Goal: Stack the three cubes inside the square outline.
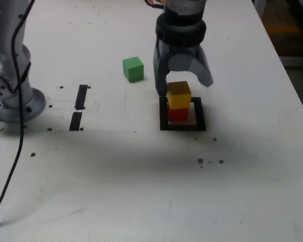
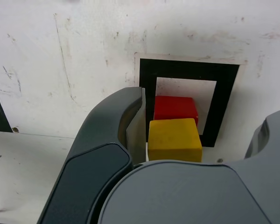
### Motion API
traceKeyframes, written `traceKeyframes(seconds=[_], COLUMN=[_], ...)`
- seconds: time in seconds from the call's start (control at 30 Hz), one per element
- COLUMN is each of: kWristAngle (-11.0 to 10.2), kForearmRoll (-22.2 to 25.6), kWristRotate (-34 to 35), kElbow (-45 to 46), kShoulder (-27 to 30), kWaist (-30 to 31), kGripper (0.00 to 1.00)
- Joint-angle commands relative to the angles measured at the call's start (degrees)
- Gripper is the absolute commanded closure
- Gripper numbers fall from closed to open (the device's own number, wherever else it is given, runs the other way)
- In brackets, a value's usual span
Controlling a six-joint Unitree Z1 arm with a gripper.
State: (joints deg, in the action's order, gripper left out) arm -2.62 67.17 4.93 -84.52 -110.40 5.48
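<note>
Yellow cube atop red cube inside square outline, gripper spread wide, holding nothing, green cube apart.

We count three cubes: one green cube, one yellow cube and one red cube. We see one square outline made of black tape. We count two short black strips on the table. We see one table, and it is white. We see one arm with one gripper. We count one black cable at the exterior view's left. We see one round grey base there too.
</note>
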Motion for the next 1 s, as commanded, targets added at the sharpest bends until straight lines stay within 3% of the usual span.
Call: traceKeyframes(seconds=[0.0,0.23,0.53,0.97], kWristAngle=[-0.82,-2.62,-2.56,-2.39], kForearmRoll=[0.92,3.60,4.01,0.04], kWristRotate=[0.18,0.42,-2.62,-9.17], kElbow=[-0.52,0.63,7.93,15.90], kShoulder=[1.74,6.99,12.54,12.63], kWaist=[-0.37,-3.63,-11.78,-21.07], kGripper=[0.10,0.03,0.01,0.00])
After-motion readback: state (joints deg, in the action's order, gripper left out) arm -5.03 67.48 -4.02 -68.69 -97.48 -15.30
